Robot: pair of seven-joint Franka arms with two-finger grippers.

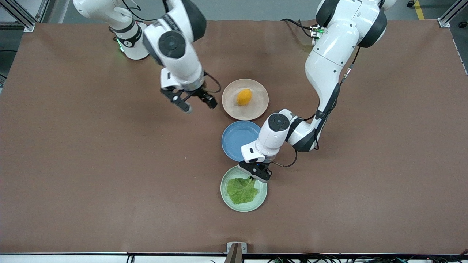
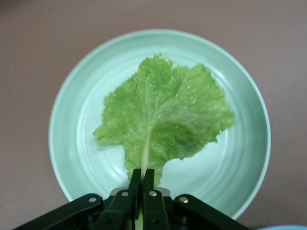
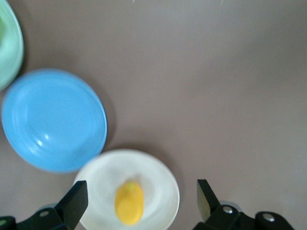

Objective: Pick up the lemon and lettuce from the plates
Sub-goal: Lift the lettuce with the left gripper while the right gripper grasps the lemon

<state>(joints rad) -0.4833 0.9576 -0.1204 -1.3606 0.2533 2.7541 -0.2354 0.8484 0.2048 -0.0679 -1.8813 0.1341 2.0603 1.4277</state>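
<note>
Left gripper [image 2: 142, 191] was low over the green plate [image 1: 226, 199], fingers pressed together on the stem of the lettuce [image 1: 241, 190], which lay flat in that plate. Right gripper [image 3: 139, 201] hung over bare table beside the pink plate [image 1: 256, 109], fingers spread wide, holding nothing. Lemon [image 1: 244, 97] sat in the pink plate. Blue plate [image 1: 236, 137] lay between the two.

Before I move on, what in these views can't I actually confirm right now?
- Lettuce stem end: in the left wrist view it runs between the shut fingers of the left gripper and off the picture's edge.
- Green plate rim under the left gripper: covered in the front view.
- Lemon: blurred in the right wrist view; its surface is unclear.
- Right gripper: its fingers' bases are cut off by the right wrist view's edge.
</note>
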